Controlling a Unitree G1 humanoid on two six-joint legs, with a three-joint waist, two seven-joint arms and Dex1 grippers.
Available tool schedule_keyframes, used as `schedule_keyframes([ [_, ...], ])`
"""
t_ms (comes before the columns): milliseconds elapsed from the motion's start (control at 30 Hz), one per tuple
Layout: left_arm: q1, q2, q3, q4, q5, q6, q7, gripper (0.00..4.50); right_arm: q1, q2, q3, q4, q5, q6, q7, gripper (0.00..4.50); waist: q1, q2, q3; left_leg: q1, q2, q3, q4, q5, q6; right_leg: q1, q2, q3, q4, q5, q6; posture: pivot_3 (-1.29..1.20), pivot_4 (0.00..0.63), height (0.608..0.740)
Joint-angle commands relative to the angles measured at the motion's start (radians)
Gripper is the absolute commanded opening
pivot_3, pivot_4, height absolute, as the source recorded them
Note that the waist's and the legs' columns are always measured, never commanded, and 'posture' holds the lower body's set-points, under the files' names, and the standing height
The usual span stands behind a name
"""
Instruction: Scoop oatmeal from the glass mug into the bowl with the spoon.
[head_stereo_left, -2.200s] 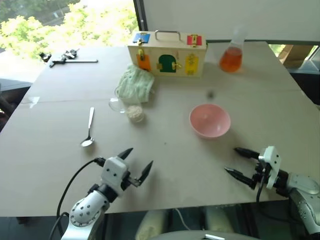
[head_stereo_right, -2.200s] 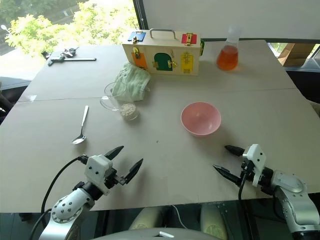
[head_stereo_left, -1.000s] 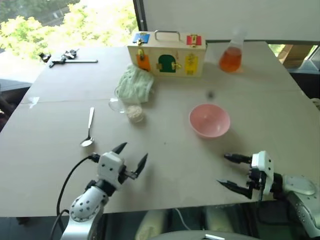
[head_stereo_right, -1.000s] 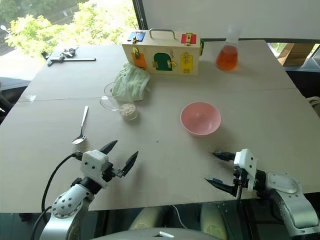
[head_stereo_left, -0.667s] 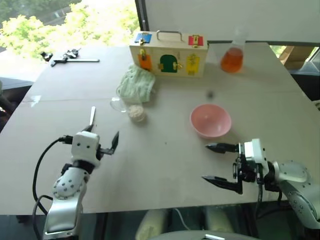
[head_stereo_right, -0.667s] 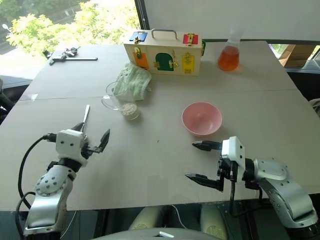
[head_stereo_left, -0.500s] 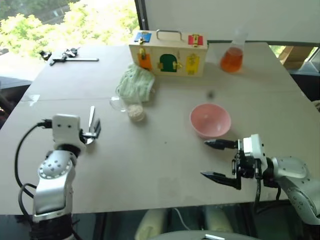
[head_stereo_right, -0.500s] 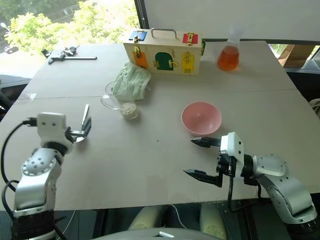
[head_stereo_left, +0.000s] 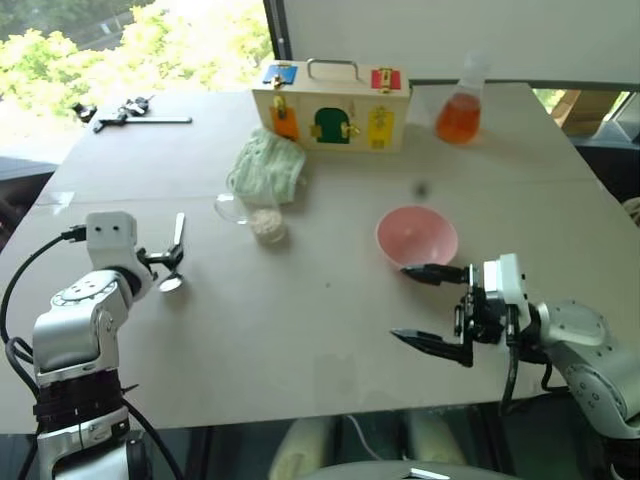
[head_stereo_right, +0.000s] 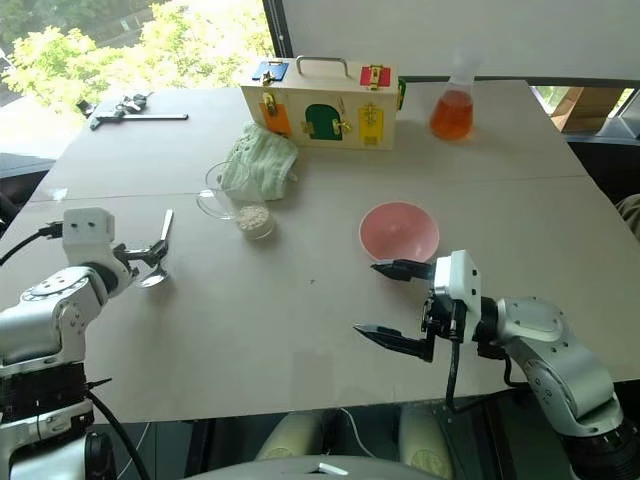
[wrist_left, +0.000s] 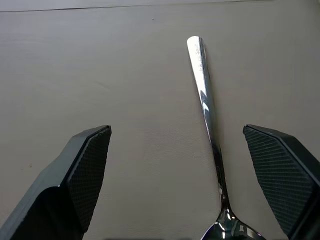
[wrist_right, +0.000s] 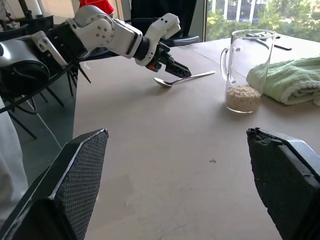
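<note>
Left gripper (wrist_left: 175, 175) is spread wide over the spoon (wrist_left: 207, 117), fingers straddling the handle near the spoon's bowl — nothing grasped, spoon flat on the table (head_stereo_left: 330, 330). Right gripper (head_stereo_right: 392, 305) is also wide open and empty, hovering just in front of the pink bowl (head_stereo_right: 399, 232). Glass mug (head_stereo_right: 236, 203) with oatmeal (head_stereo_right: 252, 217) at its bottom stands between spoon and bowl, beside a green cloth (head_stereo_right: 262, 163).

1. You see the slim shiny silver metal spoon (wrist_left: 208, 120) lying flat on the table, its small oval bowl nearest you.
2. You find the small clear glass mug (head_stereo_right: 232, 200) upright, handle out to the side, with pale cream flaky oatmeal (wrist_right: 243, 97) settled at its bottom.
3. Your round shallow pale pink bowl (head_stereo_right: 399, 233) sits well apart, upright.
</note>
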Motion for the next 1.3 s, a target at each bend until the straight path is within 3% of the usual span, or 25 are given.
schedule_keyframes([
  [33,-0.007,0.025,-0.035,0.046,0.014,-0.055,-0.046,4.46,-0.003,0.000,-0.010,-0.038,0.005,-0.009,-0.009,4.50,0.000,0.000,0.000,0.000,0.000,0.000,0.000,0.000,0.000,0.000,0.000,0.000,0.000,0.000,0.000,0.00,0.150,0.740],
  [167,-0.005,0.041,-0.062,0.099,0.012,-0.066,-0.087,4.46,0.008,-0.003,-0.012,-0.038,-0.002,-0.015,-0.009,4.50,0.000,0.000,0.000,0.000,0.000,0.000,0.000,0.000,0.000,0.000,0.000,0.000,0.001,0.000,0.000,0.00,0.150,0.740],
  [200,-0.004,0.041,-0.063,0.106,-0.004,-0.050,-0.106,4.23,0.010,-0.002,-0.012,-0.039,-0.003,-0.016,-0.011,4.50,0.000,0.001,0.000,0.000,0.000,0.000,0.000,0.000,0.000,0.000,0.000,0.000,0.001,0.000,0.000,0.00,0.150,0.740],
  [300,-0.004,0.048,-0.068,0.113,-0.021,-0.016,-0.133,3.17,0.011,0.000,-0.013,-0.037,-0.006,-0.020,-0.014,4.50,0.000,0.001,0.000,0.000,0.000,0.000,0.000,0.000,0.000,0.000,-0.001,0.000,0.001,0.000,0.000,0.00,0.150,0.740],
  [433,-0.005,0.054,-0.070,0.110,-0.017,0.016,-0.128,1.13,0.012,0.003,-0.010,-0.032,-0.010,-0.027,-0.016,4.50,-0.005,0.002,-0.001,0.001,0.000,0.001,0.000,0.000,0.000,0.000,-0.001,0.001,0.002,0.000,0.000,0.00,0.150,0.740],
  [533,0.011,0.039,-0.050,0.092,-0.019,0.033,-0.108,0.04,0.015,0.002,-0.013,-0.026,-0.013,-0.035,-0.017,4.50,-0.010,0.002,-0.001,0.002,0.000,0.001,0.000,0.000,0.000,0.000,0.000,0.001,0.003,0.000,0.000,0.00,0.150,0.740],
  [767,0.073,-0.059,0.062,0.005,-0.082,-0.011,-0.073,0.04,0.025,0.009,-0.016,-0.008,-0.021,-0.048,-0.018,4.50,-0.022,0.003,-0.002,0.002,0.000,0.002,0.000,0.000,0.000,0.000,-0.001,0.003,0.003,0.000,0.000,0.00,0.150,0.740],
  [933,0.100,-0.145,0.173,-0.064,-0.108,-0.301,-0.063,0.04,0.030,0.008,-0.018,0.002,-0.018,-0.049,-0.010,4.50,-0.018,0.001,-0.001,0.002,0.000,0.002,0.000,0.000,0.000,0.000,-0.001,0.003,0.002,0.000,0.000,0.00,0.150,0.740],
  [1067,0.153,-0.183,0.251,-0.179,-0.183,-0.431,-0.098,0.04,0.026,0.003,-0.022,0.012,-0.011,-0.048,-0.001,4.50,-0.019,-0.002,-0.001,0.000,0.000,0.001,0.001,0.000,0.000,0.000,-0.001,0.001,0.002,0.000,0.000,0.00,0.150,0.740],
  [1300,0.211,-0.088,0.259,-0.395,-0.299,-0.486,-0.235,0.04,-0.037,-0.037,-0.009,0.008,0.034,0.035,0.025,4.50,-0.012,-0.002,-0.001,-0.001,0.000,0.001,0.001,0.000,0.000,0.000,-0.002,0.000,0.001,0.000,0.000,0.00,0.150,0.740],
])
